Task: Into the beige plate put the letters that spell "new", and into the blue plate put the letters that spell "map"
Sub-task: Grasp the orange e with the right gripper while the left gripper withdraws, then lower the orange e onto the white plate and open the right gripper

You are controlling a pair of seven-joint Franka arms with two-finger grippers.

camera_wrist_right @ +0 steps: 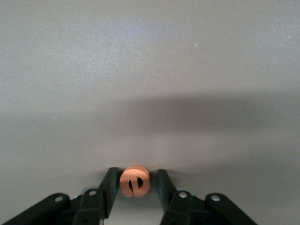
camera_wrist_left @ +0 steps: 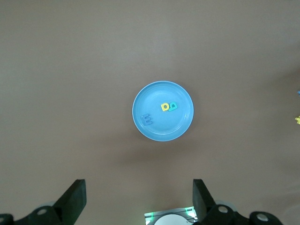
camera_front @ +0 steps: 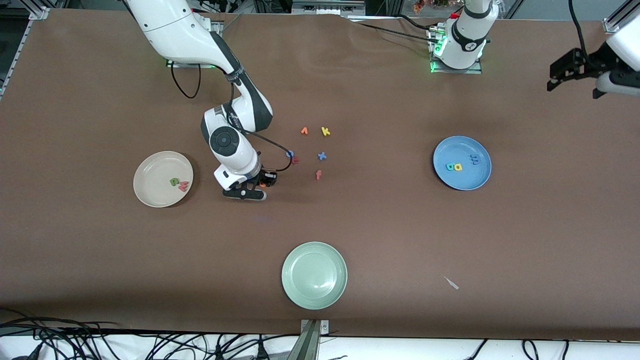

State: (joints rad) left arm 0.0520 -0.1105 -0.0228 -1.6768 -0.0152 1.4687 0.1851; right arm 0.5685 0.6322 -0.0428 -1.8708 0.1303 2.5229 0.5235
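Observation:
The orange e (camera_wrist_right: 135,180) lies on the brown table between the beige plate (camera_front: 145,172) and the loose letters. My right gripper (camera_wrist_right: 135,188) is down at the table around it, open: one finger touches the e, the other stands a sliver off. In the front view the e (camera_front: 262,185) peeks out by the right gripper (camera_front: 259,187). The green n (camera_front: 174,182) and pink w (camera_front: 184,186) lie in the beige plate. The blue plate (camera_front: 450,145) holds the blue m (camera_wrist_left: 147,120), yellow a (camera_wrist_left: 165,107) and teal p (camera_wrist_left: 173,106). My left gripper (camera_wrist_left: 139,201) moves open, high over its end of the table.
Loose letters lie mid-table: orange v (camera_front: 304,131), yellow k (camera_front: 325,131), blue x (camera_front: 322,156), orange-red f (camera_front: 318,174), blue o (camera_front: 289,154). A pale green plate (camera_front: 295,260) sits near the front edge, with a small white scrap (camera_front: 451,283) toward the left arm's end.

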